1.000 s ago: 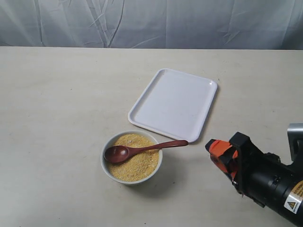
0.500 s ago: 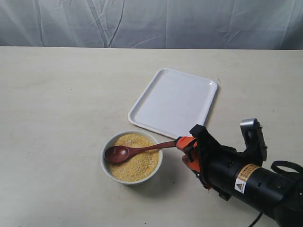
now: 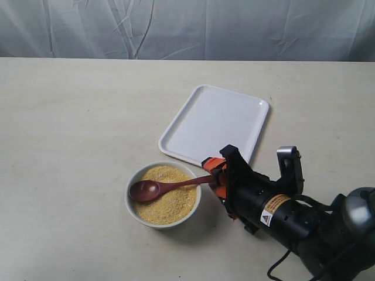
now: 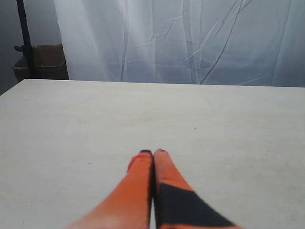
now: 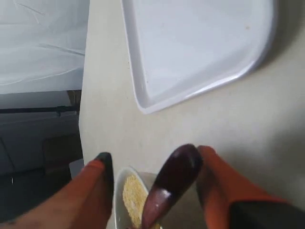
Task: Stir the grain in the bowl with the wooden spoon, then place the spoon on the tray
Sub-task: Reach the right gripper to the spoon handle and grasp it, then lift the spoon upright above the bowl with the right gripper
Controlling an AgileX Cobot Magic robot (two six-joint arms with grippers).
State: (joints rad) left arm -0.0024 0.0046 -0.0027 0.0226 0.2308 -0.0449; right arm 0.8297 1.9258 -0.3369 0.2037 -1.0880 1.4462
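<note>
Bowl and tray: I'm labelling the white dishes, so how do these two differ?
The bowl is round and deep; the tray is rectangular and flat. The bowl is much smaller than the tray. The bowl holds grain and the scoop of the wooden spoon; the tray is bare. Both are white.

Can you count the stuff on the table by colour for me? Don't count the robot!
White: 2, the tray and the bowl
Brown: 1, the wooden spoon
Yellow: 1, the grain in the bowl
Total: 4
</note>
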